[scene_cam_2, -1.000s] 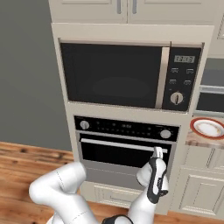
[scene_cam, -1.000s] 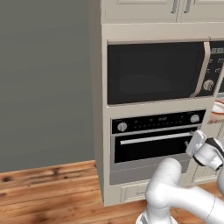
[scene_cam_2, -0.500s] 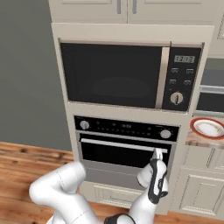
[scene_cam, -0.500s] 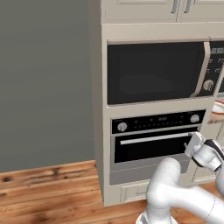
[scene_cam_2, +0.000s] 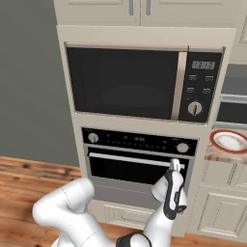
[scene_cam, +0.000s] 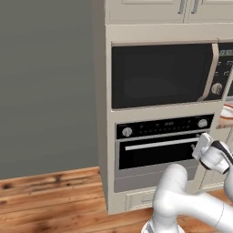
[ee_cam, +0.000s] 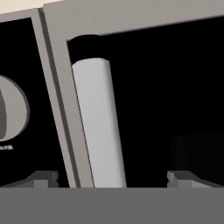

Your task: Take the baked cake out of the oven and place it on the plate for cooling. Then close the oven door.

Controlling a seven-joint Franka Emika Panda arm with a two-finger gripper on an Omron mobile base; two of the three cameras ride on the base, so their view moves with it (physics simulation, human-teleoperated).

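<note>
Oven door (scene_cam_2: 137, 169) shut flat against the cabinet front, dark glass window in a grey frame, long silver bar handle (scene_cam_2: 130, 159) running across its top. Oven (scene_cam: 161, 143) set into the tall cream cabinet column, black control strip with one silver knob (scene_cam: 127, 132) at its left end and another (scene_cam: 202, 123) at its right. Baked cake nowhere to be made out behind the dark glass. Gripper (scene_cam_2: 175, 164) up at the right end of the handle, just under the right knob, pointing into the door. From the hand view: gripper (ee_cam: 114, 179) spread wide, one dark fingertip (ee_cam: 41, 178) on either side of the pale bar (ee_cam: 98, 127), gaps left on both sides, nothing pinched; bar running from between the tips up to its dark end cap, grey door frame just beside it, rounded knob face (ee_cam: 11, 114) at the left edge. Plate (scene_cam_2: 230, 141), red-orange rim and white centre, lying flat on the counter (scene_cam_2: 217, 153) to the right of the oven column, a little above handle height. Larger black microwave (scene_cam_2: 140, 82) directly above the oven, cream cupboard doors over that. Wooden floor (scene_cam: 54, 200) below, grey wall (scene_cam: 45, 82) to the left.
</note>
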